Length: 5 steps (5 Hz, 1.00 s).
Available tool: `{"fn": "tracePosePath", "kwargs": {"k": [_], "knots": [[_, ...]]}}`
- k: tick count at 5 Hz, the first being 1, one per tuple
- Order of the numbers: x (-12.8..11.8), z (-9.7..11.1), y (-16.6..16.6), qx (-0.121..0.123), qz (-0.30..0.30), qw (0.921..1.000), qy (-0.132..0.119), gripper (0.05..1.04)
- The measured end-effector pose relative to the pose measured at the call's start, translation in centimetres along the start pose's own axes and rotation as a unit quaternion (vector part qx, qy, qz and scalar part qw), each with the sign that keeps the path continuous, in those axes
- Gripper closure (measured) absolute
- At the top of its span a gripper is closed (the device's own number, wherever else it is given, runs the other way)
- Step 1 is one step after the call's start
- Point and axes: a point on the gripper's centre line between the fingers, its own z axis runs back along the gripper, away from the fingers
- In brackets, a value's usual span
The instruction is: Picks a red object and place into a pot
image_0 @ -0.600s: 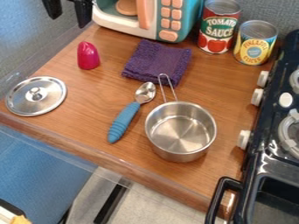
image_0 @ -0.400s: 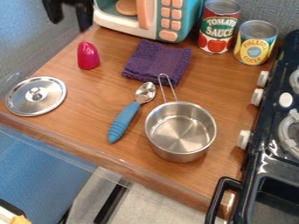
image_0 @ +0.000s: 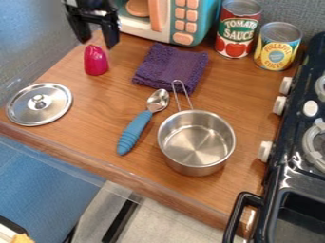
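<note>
The robot's black, hard-looking two-fingered pincer [image_0: 98,43] is dark all over, its surface broken by faint greyish highlights. Its two fingers [image_0: 111,36] are thick, straight-sided black pieces, blocky rather than rounded, with blunt, slightly narrowed ends. A black crosspiece [image_0: 93,20] spans the space between them, giving the whole an angular, forked outline. Finer details of the dark housing above are hard to tell.

– What does the red can [image_0: 237,35] say?
– It says "TOMATO SAUCE" on the front
– And the yellow can [image_0: 277,48] beside it?
– That one says "PINEAPPLE", and the word under it is too blurry to read
</note>
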Motion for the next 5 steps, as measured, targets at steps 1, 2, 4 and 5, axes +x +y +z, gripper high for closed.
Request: {"fn": "tracePosePath", "kwargs": {"k": [1,2,4,5], "knots": [[0.4,-1.1,0.1,0.006,-0.001,1.0,0.004,0.083],[0.0,-1.8,0.5,0.027,-0.002,0.9992,0.027,0.083],[-0.6,-1.8,0.3,0.067,-0.019,0.9954,0.066,0.133],[-1.0,-1.7,0.2,0.077,-0.019,0.9933,0.085,0.412]]}}
